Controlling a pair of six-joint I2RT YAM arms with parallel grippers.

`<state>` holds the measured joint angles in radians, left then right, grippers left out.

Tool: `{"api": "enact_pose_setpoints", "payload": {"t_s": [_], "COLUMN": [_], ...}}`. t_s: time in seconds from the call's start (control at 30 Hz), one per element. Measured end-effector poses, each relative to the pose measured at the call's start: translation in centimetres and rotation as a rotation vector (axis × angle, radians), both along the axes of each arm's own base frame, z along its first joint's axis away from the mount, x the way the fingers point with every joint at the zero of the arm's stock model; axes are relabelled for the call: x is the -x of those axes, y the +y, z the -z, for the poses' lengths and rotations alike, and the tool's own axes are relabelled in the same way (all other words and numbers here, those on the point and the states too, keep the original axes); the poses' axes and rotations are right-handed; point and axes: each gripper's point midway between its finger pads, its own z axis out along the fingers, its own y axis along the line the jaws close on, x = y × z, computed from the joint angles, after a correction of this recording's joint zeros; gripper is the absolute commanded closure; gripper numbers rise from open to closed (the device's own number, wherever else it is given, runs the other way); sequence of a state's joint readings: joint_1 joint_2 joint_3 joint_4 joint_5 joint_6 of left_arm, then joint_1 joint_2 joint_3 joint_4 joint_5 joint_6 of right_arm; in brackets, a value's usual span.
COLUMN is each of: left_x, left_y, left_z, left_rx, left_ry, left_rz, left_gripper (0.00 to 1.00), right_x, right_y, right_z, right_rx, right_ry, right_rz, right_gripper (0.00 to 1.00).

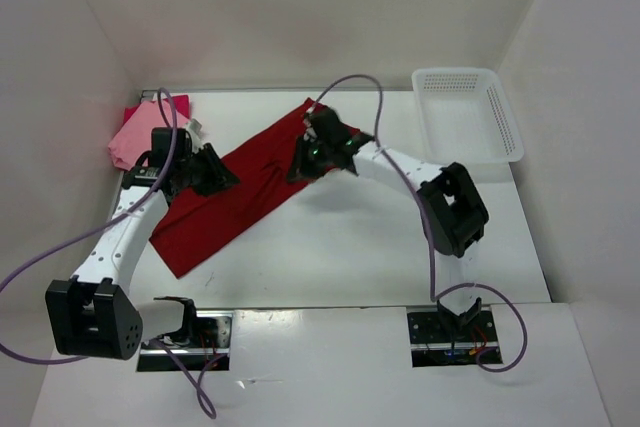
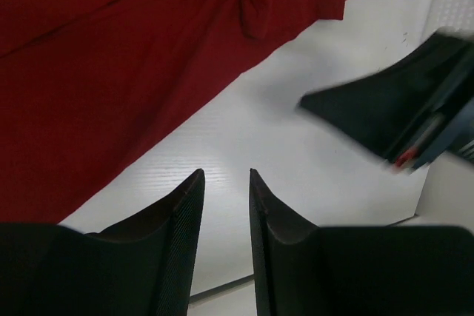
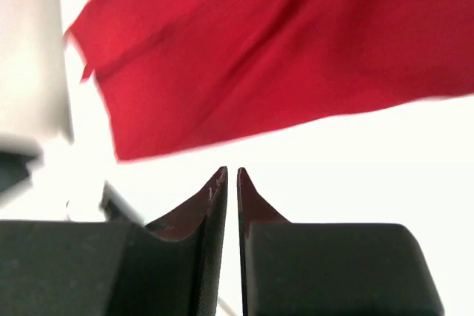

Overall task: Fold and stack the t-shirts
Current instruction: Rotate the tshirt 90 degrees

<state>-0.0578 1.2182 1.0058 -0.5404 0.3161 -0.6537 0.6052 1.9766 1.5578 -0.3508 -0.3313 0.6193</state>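
Dark red t-shirt (image 1: 235,197): lies spread out, diagonal on the table (image 1: 380,247).
Light pink t-shirt (image 1: 135,139): far left corner, touching the magenta t-shirt (image 1: 172,104).
Left gripper (image 2: 226,175): jaws a little apart, holding nothing, above the red cloth.
Right gripper (image 3: 231,172): jaws almost touching, nothing between.
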Motion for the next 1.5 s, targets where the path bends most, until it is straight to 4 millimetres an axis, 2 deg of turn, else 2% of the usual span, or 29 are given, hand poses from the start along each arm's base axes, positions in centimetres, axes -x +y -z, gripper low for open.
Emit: {"api": "enact_pose_setpoints", "payload": {"t_s": [0.07, 0.1, 0.13, 0.23, 0.33, 0.47, 0.53, 0.63, 0.67, 0.8, 0.87, 0.97, 1.07, 1.1, 1.17, 1.27, 1.33, 1.4, 1.47, 1.5], "left_x": [-0.1, -0.2, -0.2, -0.1, -0.1, -0.4, -0.4, -0.5, -0.5, -0.6, -0.6, -0.5, -0.2, -0.1, 0.2, 1.3, 2.0, 2.7, 3.6, 3.8], "left_y": [0.6, 0.7, 0.7, 0.5, 0.4, 0.3, 0.3, 0.2, 0.2, 0.1, 0.0, 0.0, -0.3, -0.4, -0.8, -1.2, -1.5, -1.8, -2.3, -2.5], "left_z": [-0.4, -0.5, -0.6, -0.7, -0.8, -1.0, -1.1, -1.2, -1.3, -1.4, -1.4, -1.1, 0.0, 0.5, 1.5, 3.3, 4.3, 5.3, 6.1, 6.4], "left_rx": [0.003, 0.005, 0.008, 0.018, 0.022, 0.028, 0.031, 0.035, 0.036, 0.039, 0.040, 0.041, 0.038, 0.034, 0.029, 0.026, 0.025, 0.023, 0.022, 0.021], "left_ry": [-0.012, -0.016, -0.018, -0.019, -0.021, -0.034, -0.041, -0.046, -0.048, -0.055, -0.056, -0.054, -0.026, -0.015, 0.007, 0.056, 0.083, 0.109, 0.135, 0.143], "left_rz": [-0.019, -0.023, -0.021, -0.013, -0.009, -0.005, -0.002, 0.001, 0.002, 0.007, 0.010, 0.014, 0.025, 0.033, 0.053, 0.071, 0.083, 0.093, 0.111, 0.116], "left_gripper": [0.63, 0.63, 0.63, 0.63, 0.63, 0.63, 0.63, 0.63, 0.63, 0.63, 0.63, 0.63, 0.63, 0.63, 0.59, 0.58, 0.57, 0.53, 0.49, 0.43], "right_x": [4.1, 5.9, 7.7, 11.1, 11.9, 10.3, 9.6, 8.0, 7.7, 6.9, 6.8, 7.2, 8.1, 8.3, 8.6, 8.0, 6.4, 3.5, -0.1, -1.9], "right_y": [3.6, 5.1, 6.4, 8.8, 10.3, 10.7, 11.1, 11.6, 11.7, 11.1, 9.2, 3.5, -3.3, -5.1, -7.9, -10.6, -12.5, -14.8, -17.1, -18.2], "right_z": [0.9, 1.6, 2.6, 5.4, 7.1, 9.0, 9.3, 9.5, 9.8, 10.7, 10.8, 10.8, 10.6, 10.4, 9.9, 8.0, 6.5, 4.9, 3.5, 2.9], "right_rx": [-0.051, -0.069, -0.082, -0.083, -0.090, -0.086, -0.094, -0.092, -0.088, -0.091, -0.086, -0.032, 0.032, 0.050, 0.088, 0.105, 0.100, 0.090, 0.086, 0.091], "right_ry": [0.031, 0.054, 0.087, 0.168, 0.206, 0.215, 0.218, 0.195, 0.192, 0.225, 0.224, 0.231, 0.249, 0.254, 0.253, 0.213, 0.165, 0.120, 0.072, 0.046], "right_rz": [-0.055, -0.077, -0.093, -0.089, -0.038, 0.088, 0.126, 0.181, 0.192, 0.214, 0.221, 0.246, 0.274, 0.284, 0.289, 0.288, 0.316, 0.379, 0.454, 0.491], "right_gripper": [0.79, 0.71, 0.57, 0.50, 0.47, 0.45, 0.48, 0.74, 0.89, 0.98, 0.98, 0.98, 0.70, 0.54, 0.48, 0.50, 0.56, 0.56, 0.48, 0.46]}}
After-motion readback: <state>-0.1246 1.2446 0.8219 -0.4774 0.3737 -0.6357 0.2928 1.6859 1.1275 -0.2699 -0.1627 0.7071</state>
